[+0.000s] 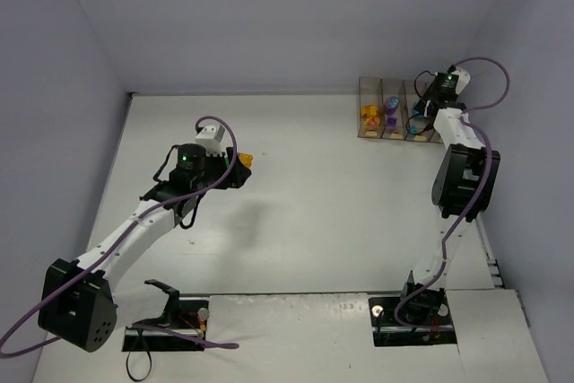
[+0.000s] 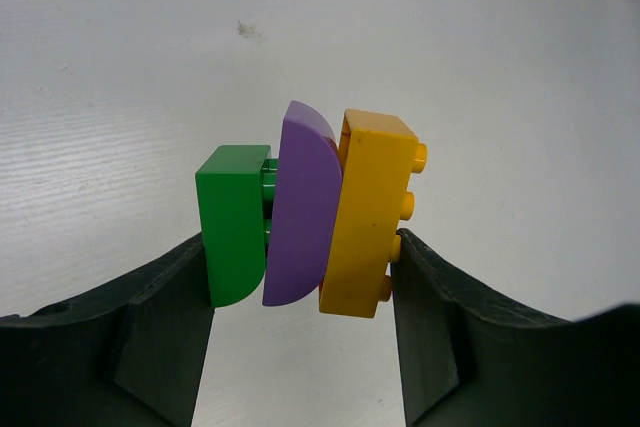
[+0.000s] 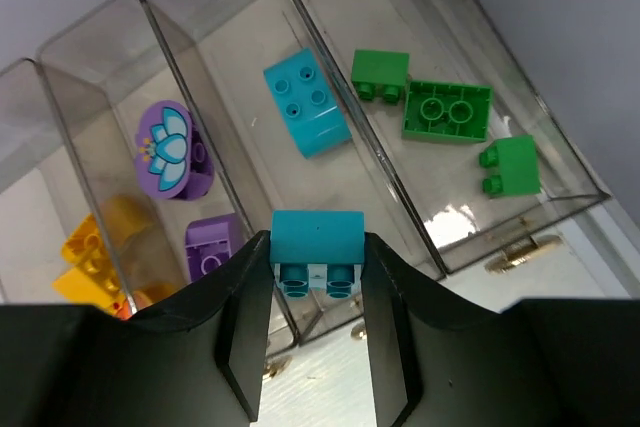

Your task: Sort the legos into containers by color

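From above, we see the left gripper (image 1: 240,166) at 9 o'clock over the white table (image 1: 341,221), the right gripper (image 1: 429,107) over the row of four clear smoky-brown plastic bins (image 1: 369,87) at 1 o'clock. Left wrist: jaws clench three stacked bricks — green rounded plastic brick (image 2: 232,227), purple rounded plastic brick (image 2: 300,212), yellow-orange rectangular plastic brick (image 2: 365,217) — long axes 12-to-6, yellow studs toward 3. Right wrist: jaws grasp a teal plastic brick (image 3: 317,237) above the bins, lying 9-to-3, studs toward 6.
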Tool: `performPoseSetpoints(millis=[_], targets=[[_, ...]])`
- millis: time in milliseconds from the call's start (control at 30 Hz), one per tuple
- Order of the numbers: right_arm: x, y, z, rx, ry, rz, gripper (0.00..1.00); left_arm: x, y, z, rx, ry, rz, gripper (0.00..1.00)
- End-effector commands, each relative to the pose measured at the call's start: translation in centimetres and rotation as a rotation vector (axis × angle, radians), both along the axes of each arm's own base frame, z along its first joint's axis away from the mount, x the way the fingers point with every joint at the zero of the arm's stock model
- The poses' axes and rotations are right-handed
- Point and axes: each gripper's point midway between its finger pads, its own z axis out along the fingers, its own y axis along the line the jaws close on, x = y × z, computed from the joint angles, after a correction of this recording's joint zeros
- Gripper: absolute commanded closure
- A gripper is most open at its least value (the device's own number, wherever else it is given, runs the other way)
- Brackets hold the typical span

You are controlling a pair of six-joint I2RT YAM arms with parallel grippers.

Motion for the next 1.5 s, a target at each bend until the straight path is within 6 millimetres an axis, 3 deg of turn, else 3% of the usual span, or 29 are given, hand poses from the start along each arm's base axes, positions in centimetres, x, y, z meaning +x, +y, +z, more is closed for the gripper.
performPoseSetpoints(millis=[0,100,200,233,333,500,600,667,800,833,867,933,967,1033,1067,1133,1167,1267,1467], targets=[[2.9,0.2,3.4,-0.003,-0.101,0.052,0.81,0.1,-0.5,2.4,-0.017,-0.082,-0.038,0.75],[3.7,0.8,2.3,0.023,-0.09,0.081,0.75,0.3,-0.5,2.4,-0.01,-0.084,-0.04,0.75],[4.0,0.5,1.4,0.024,-0.075,0.079,0.61,0.5,-0.7,2.4,-0.009,-0.084,-0.045,0.75],[4.1,0.5,0.9,0.023,-0.068,0.081,0.52,0.6,-0.7,2.5,-0.01,-0.083,-0.047,0.75],[4.1,0.5,1.3,0.014,-0.072,0.086,0.41,0.6,-0.9,2.6,-0.01,-0.087,-0.052,0.75],[3.4,0.8,2.9,0.007,-0.087,0.092,0.37,0.7,-1.0,2.7,-0.013,-0.09,-0.06,0.75],[2.9,2.6,5.2,0.047,-0.128,0.167,0.39,0.6,-1.1,3.1,-0.019,-0.101,-0.066,0.75],[2.0,5.2,7.3,0.08,-0.159,0.242,0.42,0.6,-1.2,3.5,-0.022,-0.118,-0.075,0.75],[-0.7,15.1,10.1,0.177,-0.196,0.526,0.47,0.7,-1.4,4.3,-0.017,-0.163,-0.101,0.74],[-1.9,17.2,11.6,0.195,-0.218,0.58,0.47,0.7,-1.4,4.4,-0.014,-0.169,-0.105,0.74],[-3.2,21.1,10.9,0.254,-0.198,0.651,0.47,0.8,-1.5,4.7,-0.01,-0.188,-0.117,0.74],[-5.7,25.6,12.4,0.34,-0.221,0.775,0.44,0.9,-1.6,5.1,-0.005,-0.207,-0.131,0.74],[-7.4,29.2,11.7,0.409,-0.211,0.835,0.41,0.9,-1.8,5.3,-0.002,-0.22,-0.14,0.73],[-10.0,32.7,12.8,0.465,-0.224,0.915,0.37,1.0,-1.8,5.4,-0.001,-0.227,-0.147,0.72],[-11.8,35.8,12.4,0.494,-0.22,0.977,0.35,1.1,-1.8,5.5,0.0,-0.228,-0.147,0.72],[-13.9,38.9,14.1,0.558,-0.268,1.043,0.32,1.1,-2.0,5.6,-0.005,-0.229,-0.152,0.72],[-15.8,41.4,13.6,0.593,-0.246,1.089,0.31,1.1,-2.0,5.7,-0.006,-0.232,-0.15,0.72],[-18.6,45.1,14.0,0.657,-0.249,1.153,0.31,1.0,-2.4,5.9,-0.014,-0.238,-0.16,0.72],[-20.8,48.3,14.0,0.701,-0.242,1.217,0.31,0.9,-2.5,6.3,-0.013,-0.247,-0.158,0.72]])
